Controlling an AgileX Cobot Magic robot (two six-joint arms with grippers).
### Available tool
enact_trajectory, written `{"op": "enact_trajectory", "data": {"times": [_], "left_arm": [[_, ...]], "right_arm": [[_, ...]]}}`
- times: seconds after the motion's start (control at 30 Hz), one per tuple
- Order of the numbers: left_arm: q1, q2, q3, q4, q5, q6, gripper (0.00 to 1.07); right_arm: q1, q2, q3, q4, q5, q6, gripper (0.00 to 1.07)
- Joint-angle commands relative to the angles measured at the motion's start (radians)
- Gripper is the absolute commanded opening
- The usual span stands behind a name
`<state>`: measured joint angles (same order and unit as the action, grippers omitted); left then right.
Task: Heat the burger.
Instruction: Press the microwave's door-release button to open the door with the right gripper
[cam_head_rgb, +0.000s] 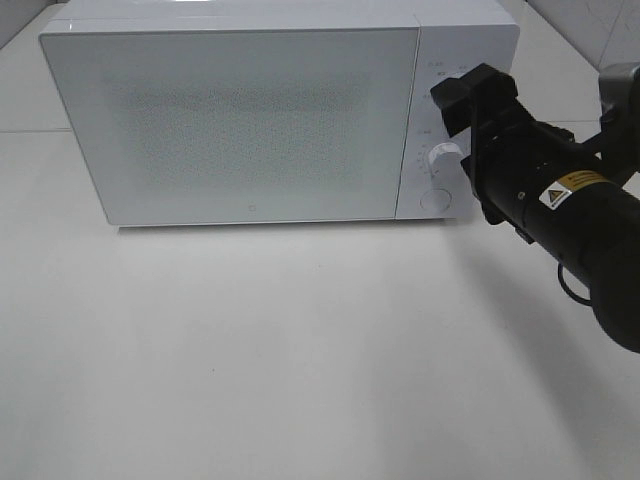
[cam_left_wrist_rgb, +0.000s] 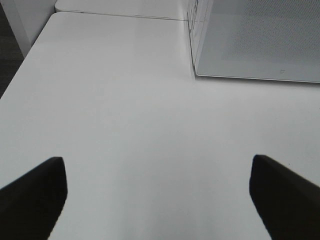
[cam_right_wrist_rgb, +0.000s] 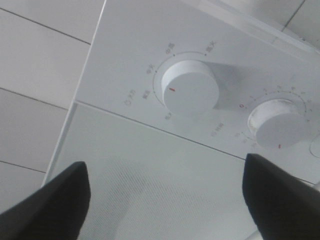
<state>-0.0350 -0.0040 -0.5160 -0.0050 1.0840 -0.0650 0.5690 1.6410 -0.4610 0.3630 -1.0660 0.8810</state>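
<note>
The burger is out of view in every frame. A white microwave (cam_head_rgb: 250, 120) stands at the back of the table with its door shut; its speckled window shows nothing inside. My right gripper (cam_head_rgb: 458, 130) hovers open just in front of the control panel, holding nothing. The right wrist view shows its fingertips (cam_right_wrist_rgb: 50, 205) spread wide below the upper knob (cam_right_wrist_rgb: 191, 90) and the timer knob (cam_right_wrist_rgb: 277, 125). My left gripper (cam_left_wrist_rgb: 157, 200) is open and empty over bare tabletop, off the microwave's (cam_left_wrist_rgb: 260, 40) left front corner.
The white table (cam_head_rgb: 300, 350) stretches in front of the microwave. A round button (cam_head_rgb: 435, 200) sits under the knobs on the panel. The table's left edge (cam_left_wrist_rgb: 20, 75) shows in the left wrist view. The black right arm (cam_head_rgb: 570, 220) reaches in from the right.
</note>
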Motion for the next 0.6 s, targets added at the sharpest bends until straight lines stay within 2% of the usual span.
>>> {"op": "enact_trajectory", "data": {"times": [0.03, 0.23, 0.3, 0.5, 0.57, 0.6], "left_arm": [[0.003, -0.011, 0.000, -0.008, -0.017, 0.003, 0.91], [0.003, -0.011, 0.000, -0.008, -0.017, 0.003, 0.91], [0.003, -0.011, 0.000, -0.008, -0.017, 0.003, 0.91], [0.003, -0.011, 0.000, -0.008, -0.017, 0.003, 0.91], [0.003, -0.011, 0.000, -0.008, -0.017, 0.003, 0.91], [0.003, -0.011, 0.000, -0.008, -0.017, 0.003, 0.91]], "right_arm": [[-0.002, -0.072, -0.003, -0.005, 0.175, -0.189, 0.75], [-0.002, -0.124, -0.007, 0.011, 0.283, -0.360, 0.75], [-0.002, -0.157, -0.006, 0.029, 0.340, -0.506, 0.75], [-0.002, -0.192, -0.006, 0.031, 0.411, -0.624, 0.75], [-0.002, -0.229, -0.028, 0.059, 0.543, -0.789, 0.75], [-0.002, -0.229, -0.028, 0.059, 0.543, -0.789, 0.75]]}}
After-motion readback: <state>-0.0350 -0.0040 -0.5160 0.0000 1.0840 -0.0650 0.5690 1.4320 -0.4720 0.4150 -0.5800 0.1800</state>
